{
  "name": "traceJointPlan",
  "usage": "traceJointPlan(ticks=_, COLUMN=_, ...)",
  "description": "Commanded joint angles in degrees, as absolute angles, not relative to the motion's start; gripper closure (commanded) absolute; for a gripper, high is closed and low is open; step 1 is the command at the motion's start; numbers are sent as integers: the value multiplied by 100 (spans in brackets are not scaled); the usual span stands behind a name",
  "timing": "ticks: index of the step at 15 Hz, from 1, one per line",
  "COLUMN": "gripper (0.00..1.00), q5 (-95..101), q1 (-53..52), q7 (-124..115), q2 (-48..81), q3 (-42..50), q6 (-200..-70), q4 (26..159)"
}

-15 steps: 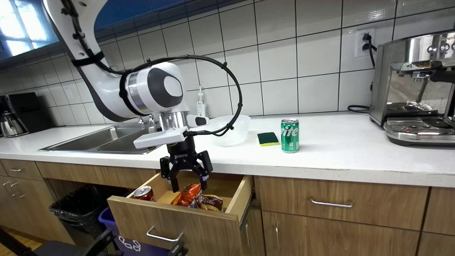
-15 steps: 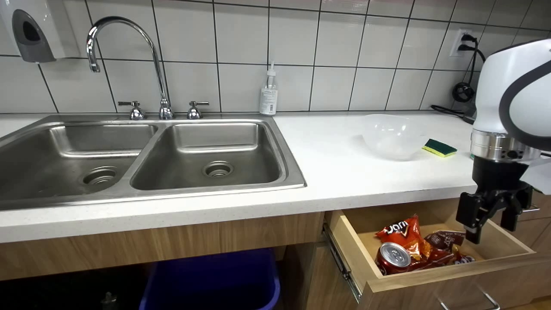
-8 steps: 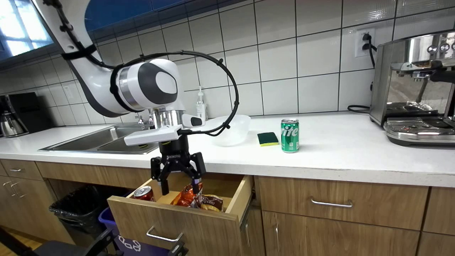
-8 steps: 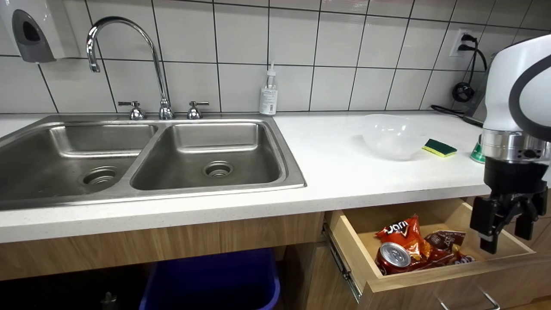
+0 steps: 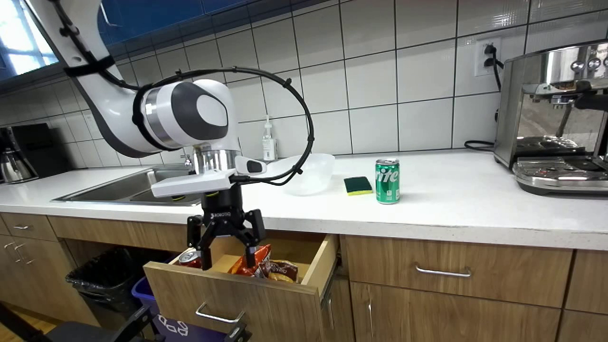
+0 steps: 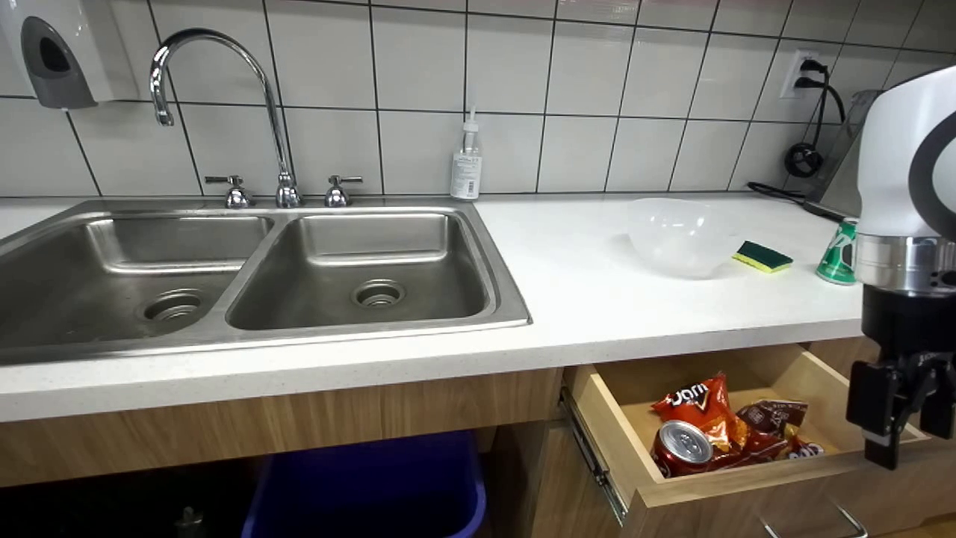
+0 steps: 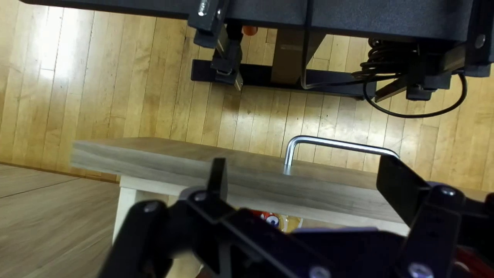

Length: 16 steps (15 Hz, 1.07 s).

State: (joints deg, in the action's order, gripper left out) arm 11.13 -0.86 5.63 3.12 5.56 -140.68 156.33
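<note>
Near open drawer (image 5: 273, 304), end effector (image 5: 228, 262) hangs, jaws apart

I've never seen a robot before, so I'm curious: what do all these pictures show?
The big white machine is a robot arm, with a black pincer at its end. The pincer is open by the front of a pulled-out drawer and holds nothing. Two pictures look from different places outside the robot; the last looks down from its wrist at the drawer's handle and the floor. In the drawer are a red can and snack bags. On the white counter are a green can, a sponge, a bowl, a pump bottle and a coffee machine.
</note>
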Motion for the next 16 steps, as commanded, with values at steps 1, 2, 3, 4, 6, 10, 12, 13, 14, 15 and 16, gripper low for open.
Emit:
traceJointPlan(ticks=1, gripper=0, q5=1166, q1=13, q7=708, q2=68, q3=413, q6=-13887, q4=15827)
traceJointPlan(ticks=2, gripper=0, q5=1223, q1=5, q7=671, q2=89, q3=399, q6=-13904, q4=15855)
traceJointPlan(ticks=3, gripper=0, q5=1261, q1=0, q7=665, q2=104, q3=386, q6=-13911, q4=15882)
traceJointPlan(ticks=4, gripper=0, q5=1299, q1=-3, q7=654, q2=119, q3=375, q6=-13920, q4=15908)
traceJointPlan(ticks=6, gripper=0, q5=1374, q1=-13, q7=618, q2=153, q3=355, q6=-13959, q4=15956)
traceJointPlan(ticks=10, gripper=0, q5=1425, q1=-29, q7=590, q2=304, q3=305, q6=-14059, q4=15878)
traceJointPlan(ticks=12, gripper=0, q5=1477, q1=-39, q7=512, q2=338, q3=284, q6=-14127, q4=15878)
traceJointPlan(ticks=13, gripper=0, q5=1500, q1=-44, q7=494, q2=359, q3=271, q6=-14146, q4=15878)
traceJointPlan(ticks=14, gripper=0, q5=1530, q1=-49, q7=473, q2=381, q3=263, q6=-14143, q4=15877)
traceJointPlan(ticks=15, gripper=0, q5=1546, q1=-50, q7=469, q2=398, q3=258, q6=-14147, q4=15877)
traceJointPlan(ticks=16, gripper=0, q5=1573, q1=-54, q7=440, q2=422, q3=257, q6=-14146, q4=15877)
